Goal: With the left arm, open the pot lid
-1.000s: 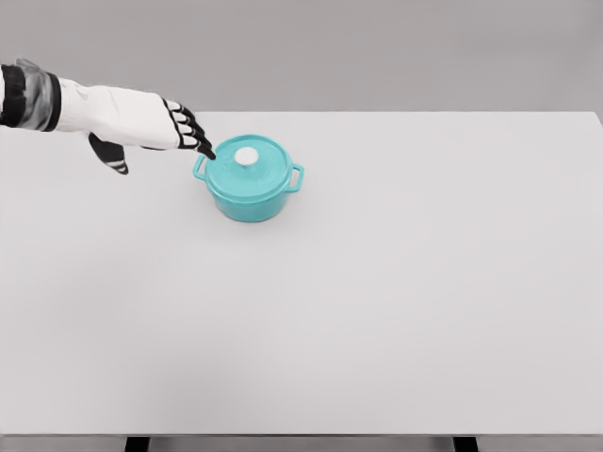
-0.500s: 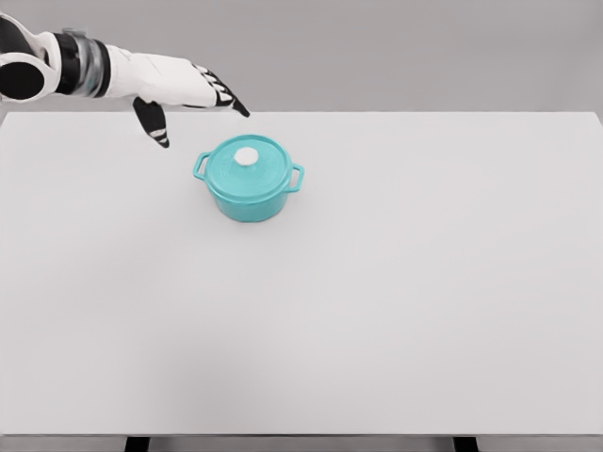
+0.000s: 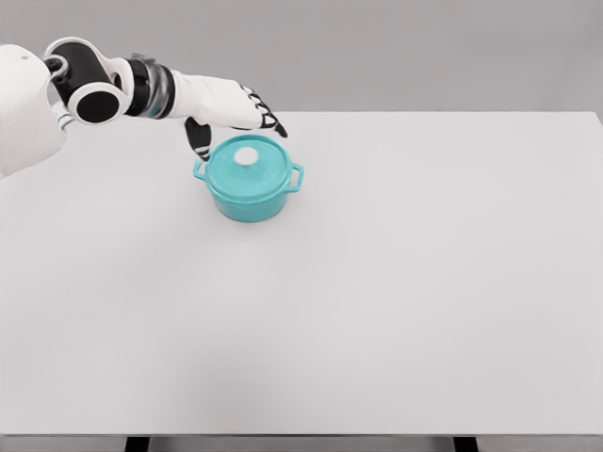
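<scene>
A teal pot (image 3: 250, 196) with two side handles stands on the white table (image 3: 396, 282), left of centre. Its teal lid (image 3: 248, 169) is closed on it, with a white knob (image 3: 246, 156) on top. My left hand (image 3: 236, 121) reaches in from the upper left and hovers just above and behind the lid. Its fingers (image 3: 268, 121) are stretched out over the lid's far edge and the thumb (image 3: 198, 139) hangs down beside the left handle. The hand holds nothing. My right arm is out of view.
The table's far edge (image 3: 424, 113) runs just behind the pot, with a grey wall beyond. My left forearm and wrist joint come in from the left edge, near the top.
My left hand rose from the pot's left handle, then swung right and forward, and now hangs over the back of the lid. The pot has not moved.
</scene>
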